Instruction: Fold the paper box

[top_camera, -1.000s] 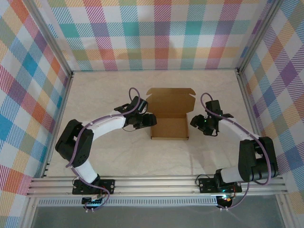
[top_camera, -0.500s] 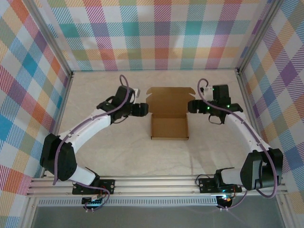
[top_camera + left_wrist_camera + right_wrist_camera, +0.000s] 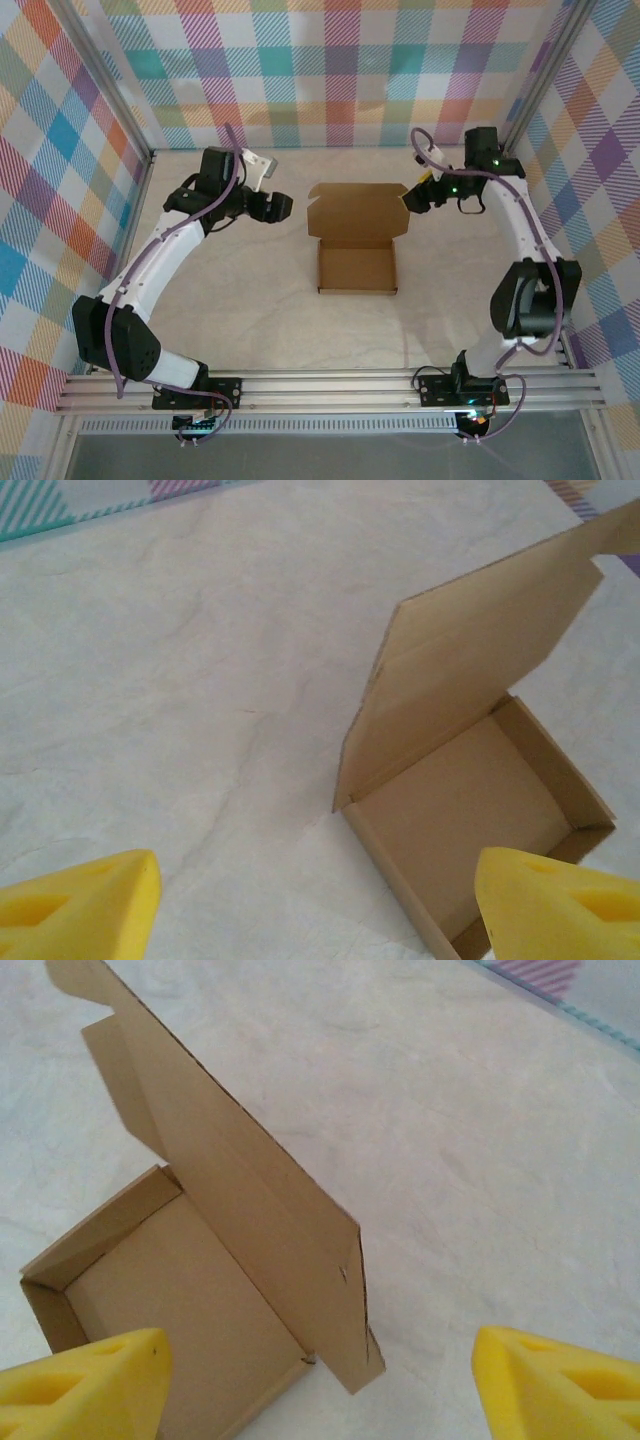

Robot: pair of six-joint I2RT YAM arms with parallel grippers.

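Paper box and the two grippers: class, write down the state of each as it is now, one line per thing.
paper box: sides folded up into a tray, lid raised, not closed
left gripper: open, empty, clear of the box
right gripper: open, holding nothing, close beside the lid's right edge

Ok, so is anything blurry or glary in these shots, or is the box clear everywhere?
Top external: soft even light, no glare, paper box sharp. Left wrist: box crisp, yellow fingertips soft at the bottom corners. Right wrist: same, box clear, yellow fingertips slightly blurred.
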